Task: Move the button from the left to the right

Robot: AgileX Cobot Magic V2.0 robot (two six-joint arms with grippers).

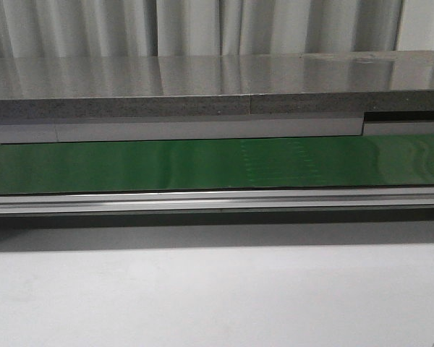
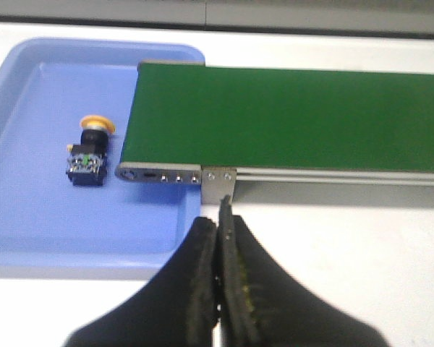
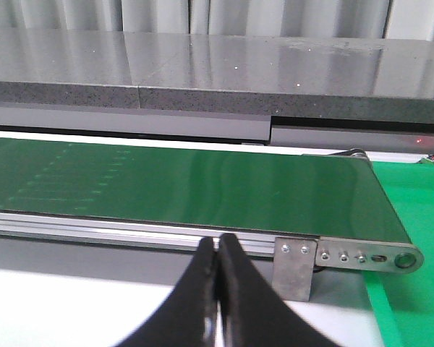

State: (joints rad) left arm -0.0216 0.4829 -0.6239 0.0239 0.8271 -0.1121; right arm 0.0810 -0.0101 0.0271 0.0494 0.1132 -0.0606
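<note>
The button (image 2: pixel 89 150), with a yellow-orange cap on a black body, lies on its side in a blue tray (image 2: pixel 29 217), beside the end of the green conveyor belt (image 2: pixel 289 116). My left gripper (image 2: pixel 218 217) is shut and empty over the white table, short of the belt's end bracket, with the button ahead of it and off to one side. My right gripper (image 3: pixel 217 249) is shut and empty, just in front of the belt's (image 3: pixel 188 188) aluminium rail. Neither gripper shows in the front view, and the button does not show there either.
The belt (image 1: pixel 217 165) runs across the front view with an aluminium rail (image 1: pixel 217 199) in front and a grey counter (image 1: pixel 217 83) behind. A metal bracket (image 3: pixel 294 267) and a green mat (image 3: pixel 412 303) lie at the belt's right end.
</note>
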